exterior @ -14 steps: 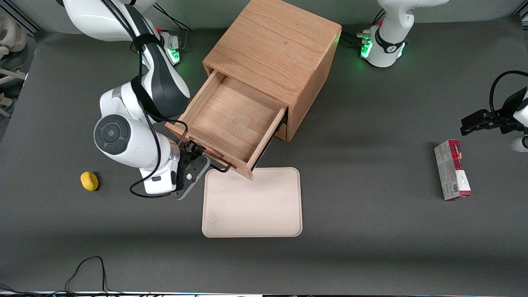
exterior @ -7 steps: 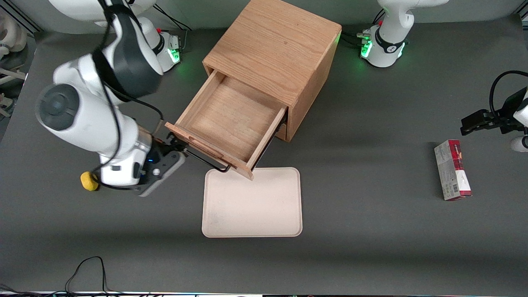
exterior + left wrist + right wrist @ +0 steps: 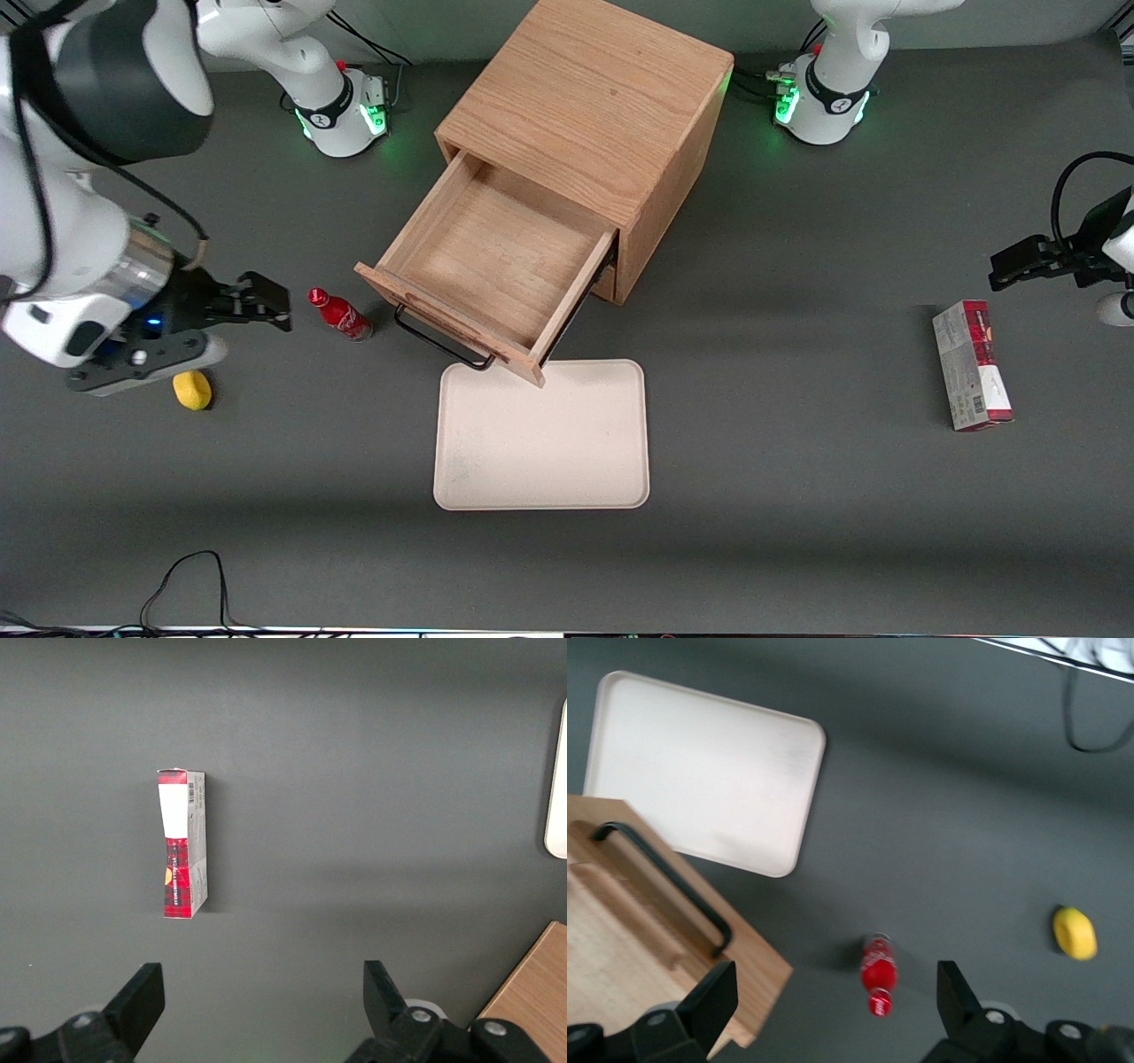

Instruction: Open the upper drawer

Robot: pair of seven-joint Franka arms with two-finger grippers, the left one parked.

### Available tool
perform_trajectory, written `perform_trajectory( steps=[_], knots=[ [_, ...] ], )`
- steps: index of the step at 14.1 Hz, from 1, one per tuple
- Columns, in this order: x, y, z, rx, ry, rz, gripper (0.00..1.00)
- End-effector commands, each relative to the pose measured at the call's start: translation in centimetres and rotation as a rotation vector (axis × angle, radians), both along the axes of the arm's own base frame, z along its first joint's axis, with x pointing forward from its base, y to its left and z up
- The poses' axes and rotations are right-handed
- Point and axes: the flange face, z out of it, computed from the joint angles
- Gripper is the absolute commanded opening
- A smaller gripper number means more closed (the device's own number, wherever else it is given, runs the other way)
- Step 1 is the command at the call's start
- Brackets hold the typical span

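The dark grey counter (image 3: 797, 443) carries everything. The biggest thing on it is the oak cabinet (image 3: 594, 97), a cube that stands turned at an angle to the front camera. Its upper drawer (image 3: 492, 257) is pulled well out, bare wood showing inside, and its front panel reaches nearly over the edge of the tray. The drawer's black handle (image 3: 443, 341) runs along that front panel, and nothing is touching it.

Nearer the front camera than the drawer, the pale cream tray (image 3: 542, 439) lies flat with nothing on it; the wrist view shows one of its rounded corners just beside the drawer front.

The working arm is raised off toward its own end of the counter, well apart from the cabinet. Its claw (image 3: 261, 301) hangs above the counter with its fingers spread, gripping nothing; the same wide gap between the fingers shows in the right wrist view (image 3: 837, 1005).

Toward the parked arm's end of the counter lies a red and white box (image 3: 972, 365) on its side, far from the cabinet.

A small red bottle (image 3: 340, 314) stands on the counter between the claw and the drawer front, close to the handle's end but apart from it.

A little yellow lemon (image 3: 191, 390) rests near the claw, nearer the front camera than the bottle.
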Motion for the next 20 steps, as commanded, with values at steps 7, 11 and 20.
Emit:
perform_trajectory(
  steps=[7, 11, 20],
  knots=[
    [-3.9, -11.9, 1.5, 0.012, -0.068, -0.185, 1.0],
    [-5.8, -13.0, 2.0, 0.018, -0.074, -0.217, 1.0],
    [-5.7, -13.7, 1.5, 0.014, -0.069, -0.222, 1.0]
  ],
)
